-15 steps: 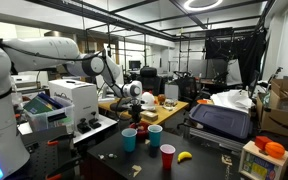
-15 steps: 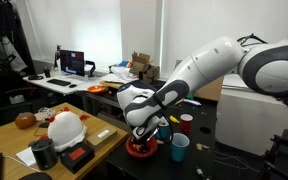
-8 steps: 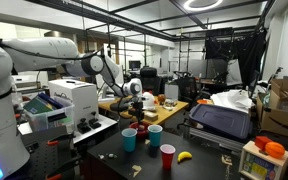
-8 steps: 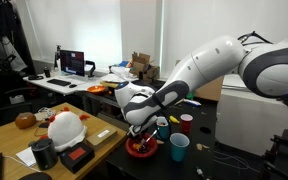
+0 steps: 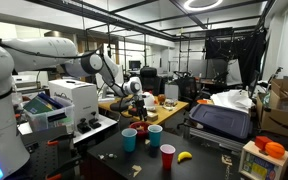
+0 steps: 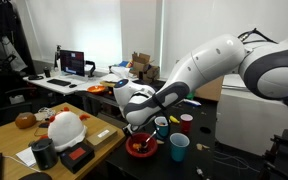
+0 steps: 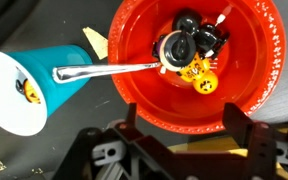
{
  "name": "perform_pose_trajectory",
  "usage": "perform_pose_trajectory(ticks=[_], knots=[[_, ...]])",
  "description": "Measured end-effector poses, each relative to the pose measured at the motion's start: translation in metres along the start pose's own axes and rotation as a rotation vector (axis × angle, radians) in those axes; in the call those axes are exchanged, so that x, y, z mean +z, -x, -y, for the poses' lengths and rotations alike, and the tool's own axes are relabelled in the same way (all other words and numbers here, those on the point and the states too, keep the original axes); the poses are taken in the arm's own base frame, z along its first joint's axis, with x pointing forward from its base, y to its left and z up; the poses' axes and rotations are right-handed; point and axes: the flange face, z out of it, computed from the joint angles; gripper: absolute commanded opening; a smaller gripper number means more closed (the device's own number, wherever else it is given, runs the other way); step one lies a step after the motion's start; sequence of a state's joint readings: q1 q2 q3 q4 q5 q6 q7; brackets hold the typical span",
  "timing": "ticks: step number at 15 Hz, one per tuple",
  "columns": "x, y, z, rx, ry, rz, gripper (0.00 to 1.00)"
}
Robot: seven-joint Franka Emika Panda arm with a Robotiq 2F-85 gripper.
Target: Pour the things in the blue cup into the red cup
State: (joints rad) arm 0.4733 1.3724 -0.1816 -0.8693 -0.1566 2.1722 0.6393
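My gripper [image 7: 182,108] hangs open just above a wide red container [image 7: 254,85], with nothing between its fingers. Inside the container lie several small black and yellow pieces [image 7: 196,45] and a metal spoon [image 7: 104,70] whose handle sticks out over the rim. A blue cup [image 7: 44,85] with a white inside stands just beside it. In both exterior views the gripper [image 5: 136,106] [image 6: 140,126] is over the red container [image 5: 141,128] [image 6: 139,148]. Blue cups [image 5: 130,139] [image 5: 155,136] [image 6: 179,148] and a narrow red cup [image 5: 167,155] [image 6: 186,123] stand on the dark table.
A banana [image 5: 184,156] lies by the narrow red cup. A white machine [image 5: 69,100] stands beside the arm. A white plush toy [image 6: 64,128] and a red and black tool [image 6: 79,155] sit on the wooden desk. Boxes and a grey case [image 5: 222,122] crowd the far side.
The jaws have gone from shut to open over the red container, and the gripper has lifted slightly. The cups have not moved.
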Motion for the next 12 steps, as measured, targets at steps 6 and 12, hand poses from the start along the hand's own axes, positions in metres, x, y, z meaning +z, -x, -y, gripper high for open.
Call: perform_pose_trajectory(ticks=[6,12], knots=[[-0.018,-0.003,-0.009,0.038,-0.064,0.056,1.0],[-0.038,0.011,-0.041,0.077,-0.1,0.176,1.0]])
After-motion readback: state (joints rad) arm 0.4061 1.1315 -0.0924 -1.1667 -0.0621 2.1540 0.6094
